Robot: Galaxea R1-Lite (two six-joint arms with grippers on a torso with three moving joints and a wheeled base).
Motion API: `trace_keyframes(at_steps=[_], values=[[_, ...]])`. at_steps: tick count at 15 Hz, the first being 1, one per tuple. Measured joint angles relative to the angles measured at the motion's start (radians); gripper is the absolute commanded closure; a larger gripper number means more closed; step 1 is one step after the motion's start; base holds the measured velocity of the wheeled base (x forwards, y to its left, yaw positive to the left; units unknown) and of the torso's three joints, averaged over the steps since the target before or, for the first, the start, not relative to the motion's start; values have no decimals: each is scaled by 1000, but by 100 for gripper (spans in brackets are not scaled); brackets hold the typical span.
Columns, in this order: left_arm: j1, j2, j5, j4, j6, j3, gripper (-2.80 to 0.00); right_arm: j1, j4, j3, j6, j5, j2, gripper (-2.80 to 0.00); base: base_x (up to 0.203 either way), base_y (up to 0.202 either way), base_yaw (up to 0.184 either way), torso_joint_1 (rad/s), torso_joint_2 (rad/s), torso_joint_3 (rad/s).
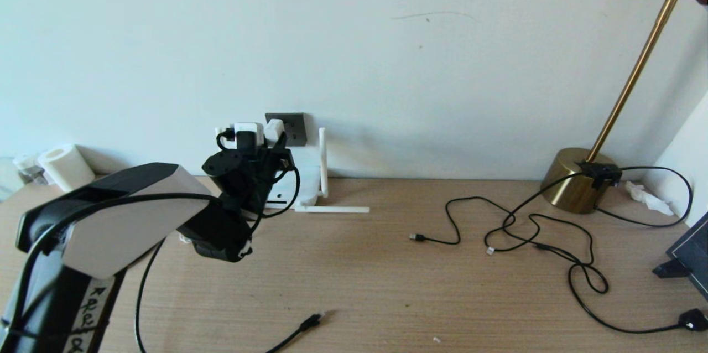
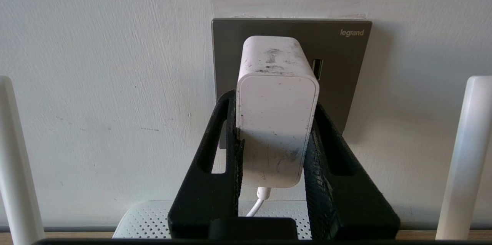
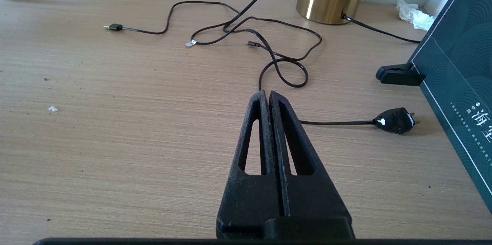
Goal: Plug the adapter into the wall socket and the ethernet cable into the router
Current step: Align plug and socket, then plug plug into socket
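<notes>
My left gripper point(image 2: 275, 99) is shut on the adapter point(image 2: 276, 122), a scuffed white block whose thin white cord hangs down. The adapter's far end sits against the dark grey wall socket point(image 2: 342, 72); its pins are hidden. In the head view this happens at the back left, where the left gripper point(image 1: 271, 145) is raised to the wall socket point(image 1: 293, 129). Below lies the white router point(image 2: 146, 218), with antennas point(image 2: 463, 153) to either side. The ethernet cable point(image 1: 311, 321) lies loose at the table's front. My right gripper point(image 3: 266, 93) is shut and empty, low over the table.
Thin black cords point(image 1: 531, 231) with small plugs tangle across the right of the table. A brass lamp base point(image 1: 575, 181) stands at the back right, beside a dark box point(image 1: 691, 248) and a black mains plug point(image 1: 694, 320). A paper roll point(image 1: 63, 167) stands far left.
</notes>
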Motion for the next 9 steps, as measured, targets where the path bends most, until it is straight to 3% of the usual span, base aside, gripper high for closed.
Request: trace_keyframes(at_steps=[9], values=[[-21, 6, 2, 1, -1, -1, 0, 0, 0, 0, 0, 0, 0, 0, 0, 0, 0, 0, 0, 0]])
